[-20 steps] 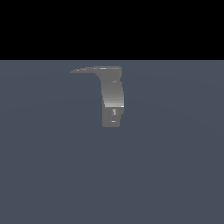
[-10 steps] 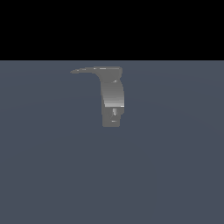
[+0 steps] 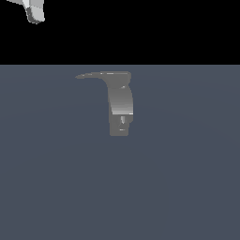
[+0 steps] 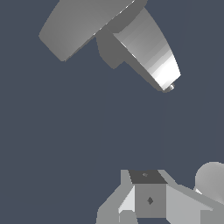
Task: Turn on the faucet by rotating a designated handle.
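The faucet point(image 3: 120, 105) is a small grey metallic fixture standing on the flat grey-blue floor, with a curved body and a blocky lower end. Its handle point(image 3: 91, 75), a thin flat lever with a pointed tip, sticks out from the top toward the exterior view's left. A white piece of my arm point(image 3: 33, 11) shows at the top left corner, far from the faucet. In the wrist view the handle point(image 4: 83, 24) and the faucet body point(image 4: 151, 54) lie well apart from my gripper point(image 4: 148, 197). Only a grey block of the gripper shows, so its jaws' state is unclear.
The grey-blue floor point(image 3: 187, 187) spreads around the faucet on all sides, under a black background. A rounded grey part of my arm point(image 4: 212, 177) shows beside the gripper in the wrist view.
A white piece of my arm has come into the exterior view at the top left corner. The faucet and its handle have not moved.
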You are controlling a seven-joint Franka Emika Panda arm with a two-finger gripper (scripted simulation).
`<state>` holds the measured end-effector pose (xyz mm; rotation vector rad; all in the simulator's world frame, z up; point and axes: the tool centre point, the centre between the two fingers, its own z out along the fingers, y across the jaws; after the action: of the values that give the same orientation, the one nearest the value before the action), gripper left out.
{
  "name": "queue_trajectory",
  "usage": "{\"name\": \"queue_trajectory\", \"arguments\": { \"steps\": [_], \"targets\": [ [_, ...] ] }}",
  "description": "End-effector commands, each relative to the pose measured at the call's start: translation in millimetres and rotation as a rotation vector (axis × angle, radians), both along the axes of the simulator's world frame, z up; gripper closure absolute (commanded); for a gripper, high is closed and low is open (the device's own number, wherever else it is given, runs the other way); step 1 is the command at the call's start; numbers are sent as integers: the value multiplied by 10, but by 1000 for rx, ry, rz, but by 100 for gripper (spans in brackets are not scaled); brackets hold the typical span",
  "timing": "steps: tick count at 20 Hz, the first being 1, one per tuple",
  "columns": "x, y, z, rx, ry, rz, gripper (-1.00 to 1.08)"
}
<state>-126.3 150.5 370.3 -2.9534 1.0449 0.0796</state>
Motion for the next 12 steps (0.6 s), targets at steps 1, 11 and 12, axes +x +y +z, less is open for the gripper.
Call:
{"name": "queue_trajectory", "arguments": {
  "steps": [1, 11, 12],
  "targets": [
    [134, 61, -71, -1, -2, -52, 108],
    [686, 213, -344, -7, -8, -252, 108],
    [744, 222, -372, -8, -9, -272, 108]
  ]
}}
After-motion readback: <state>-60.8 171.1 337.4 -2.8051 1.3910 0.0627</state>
